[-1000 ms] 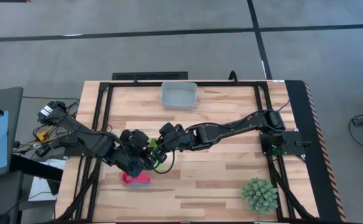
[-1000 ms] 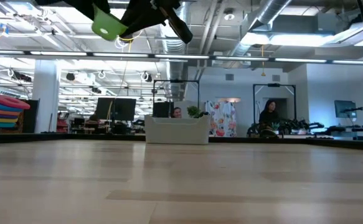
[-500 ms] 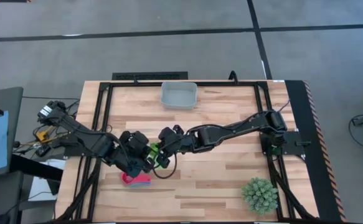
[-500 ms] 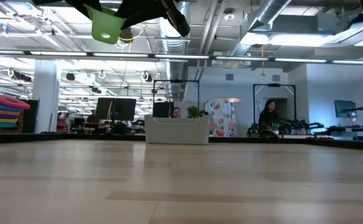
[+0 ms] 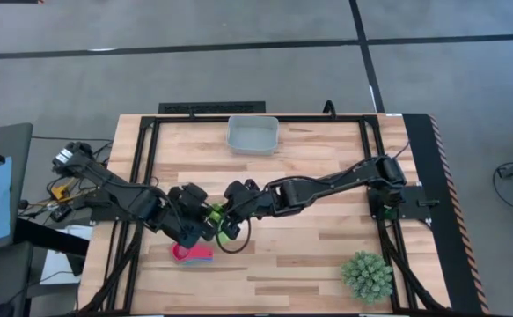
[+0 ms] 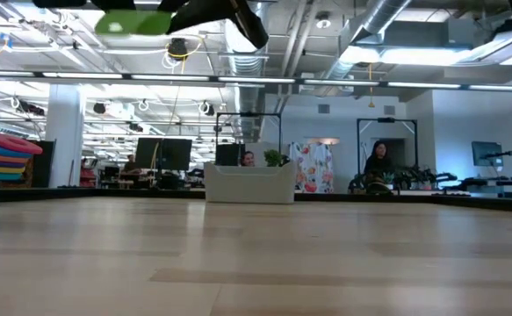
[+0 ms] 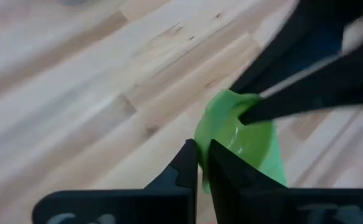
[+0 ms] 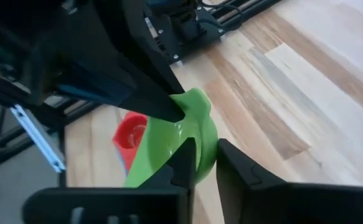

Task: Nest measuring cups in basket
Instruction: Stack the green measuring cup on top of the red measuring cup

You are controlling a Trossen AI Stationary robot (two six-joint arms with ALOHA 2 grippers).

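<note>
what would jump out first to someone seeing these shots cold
The eye goes to the green measuring cup, held above the table's front-left area with both arms meeting on it: the left tool pinches its rim and the right tool is letting go of it. Just in front lies a red cup among stacked cups, while the basket waits at the far edge and a spiky green plant fills the front-right corner.
</note>
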